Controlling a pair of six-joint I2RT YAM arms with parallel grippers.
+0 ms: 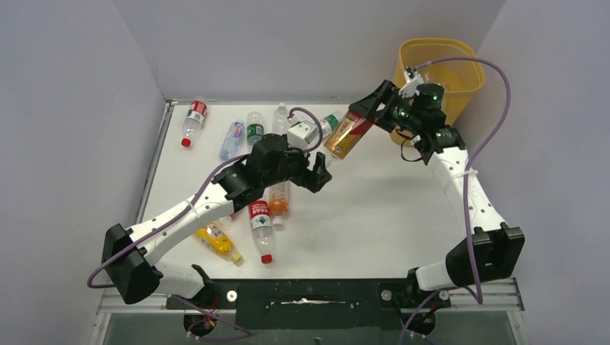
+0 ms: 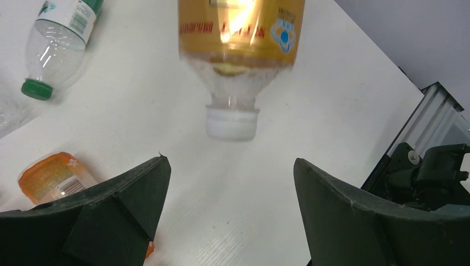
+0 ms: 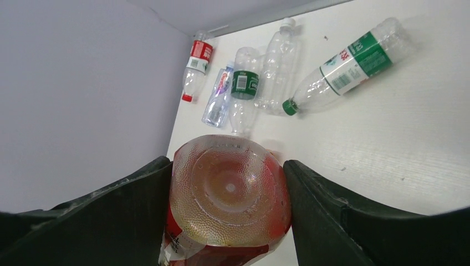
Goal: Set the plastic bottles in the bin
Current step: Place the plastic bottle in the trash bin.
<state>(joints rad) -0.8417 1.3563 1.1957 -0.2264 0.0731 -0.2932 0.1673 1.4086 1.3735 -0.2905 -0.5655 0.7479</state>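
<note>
My right gripper (image 1: 363, 115) is shut on an amber bottle with a red label (image 1: 347, 134) and holds it tilted in the air, cap down, left of the yellow-orange bin (image 1: 410, 68). The right wrist view shows the bottle's base (image 3: 230, 188) squeezed between the fingers of that gripper (image 3: 227, 166). My left gripper (image 1: 320, 172) is open and empty just below the bottle's white cap (image 2: 231, 122). The left wrist view shows only table between the tips of this gripper (image 2: 230, 163). Several other bottles lie on the table.
A row of bottles lies at the back: red-labelled (image 1: 193, 118), blue-labelled (image 1: 231, 138), dark-green-labelled (image 1: 255, 129), clear (image 1: 280, 115) and green-capped (image 1: 327, 123). Orange (image 1: 278, 205), red-labelled (image 1: 261, 223) and yellow (image 1: 216, 241) bottles lie beside the left arm. Grey walls enclose the table.
</note>
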